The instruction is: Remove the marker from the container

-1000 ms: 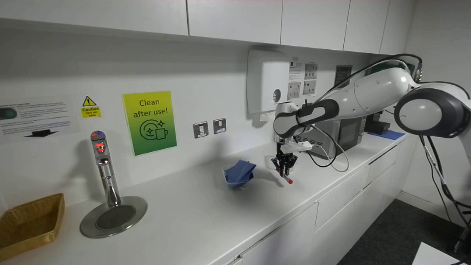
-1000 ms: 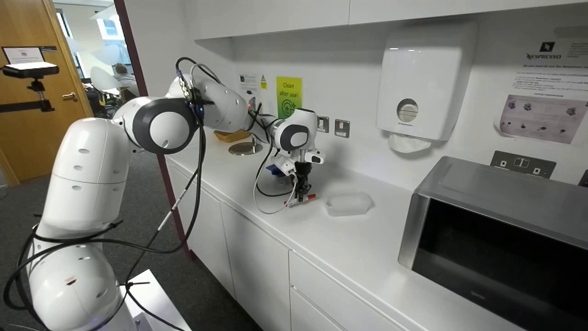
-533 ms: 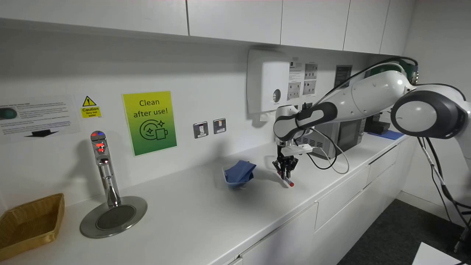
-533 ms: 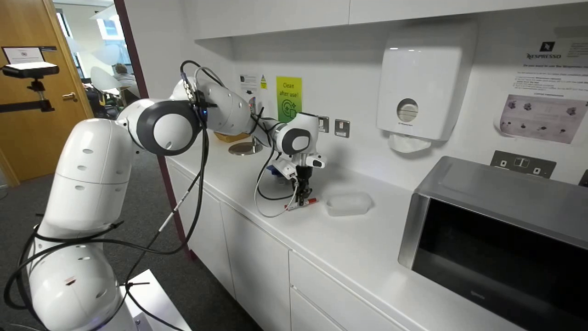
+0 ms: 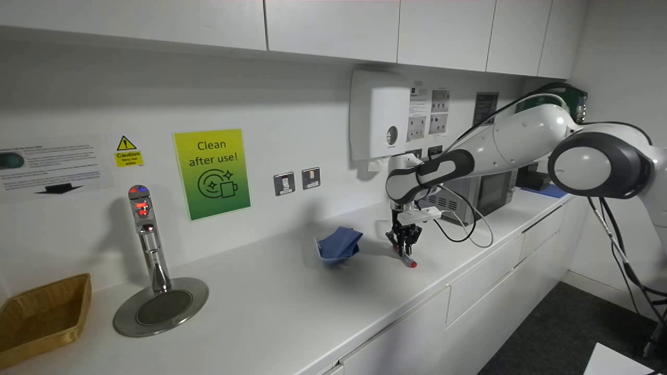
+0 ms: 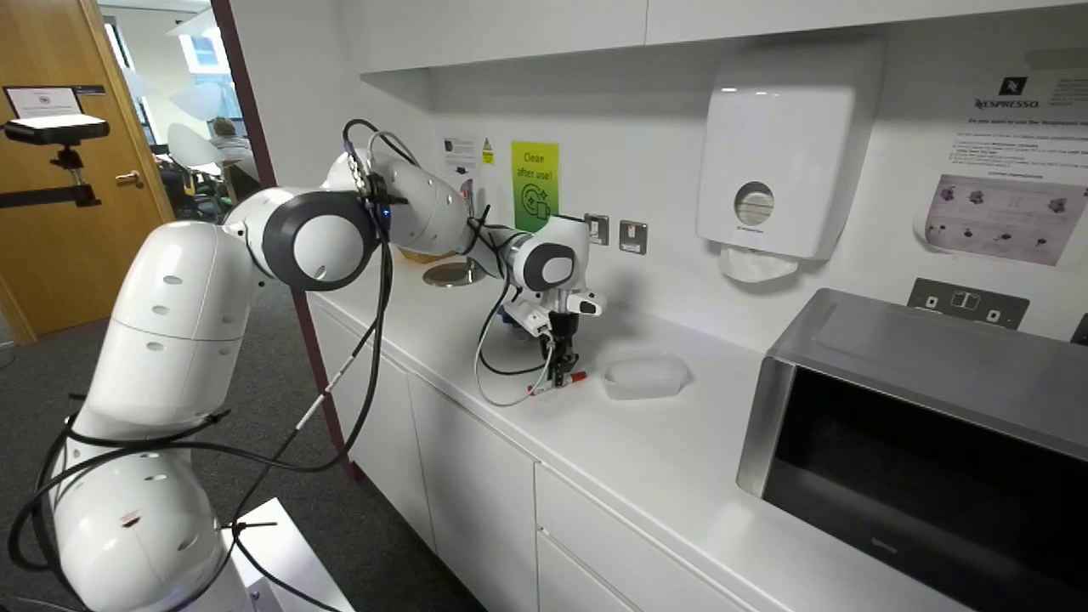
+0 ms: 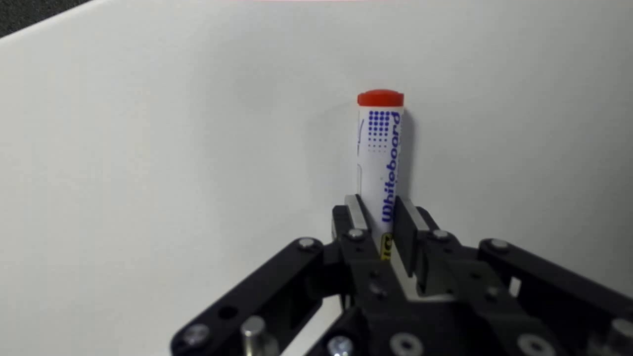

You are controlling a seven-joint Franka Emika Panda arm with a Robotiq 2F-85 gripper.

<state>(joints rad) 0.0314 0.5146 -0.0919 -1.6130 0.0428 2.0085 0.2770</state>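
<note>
The marker (image 7: 378, 153) is a white whiteboard pen with red ends. My gripper (image 7: 378, 207) is shut on it around the middle, one finger on each side. In both exterior views the marker (image 5: 412, 263) (image 6: 577, 377) lies level, very low over the counter; I cannot tell whether it touches. The gripper (image 5: 405, 251) (image 6: 558, 380) points straight down. A small container (image 5: 332, 260) with folded blue cloth in it stands to the left of the gripper in an exterior view. Its blue also shows, mostly hidden behind the arm (image 6: 507, 319).
A clear plastic tub (image 6: 645, 379) stands on the counter (image 6: 629, 450) close to the marker's red end. A grey microwave (image 6: 901, 408) stands further along. A tap (image 5: 151, 239) and wicker basket (image 5: 47, 312) are at the far end. A paper towel dispenser (image 6: 786, 161) hangs above.
My gripper has moved down a little with the marker in it, and the marker is now closer to the counter. The arm's upper joints have shifted slightly. The containers have not moved.
</note>
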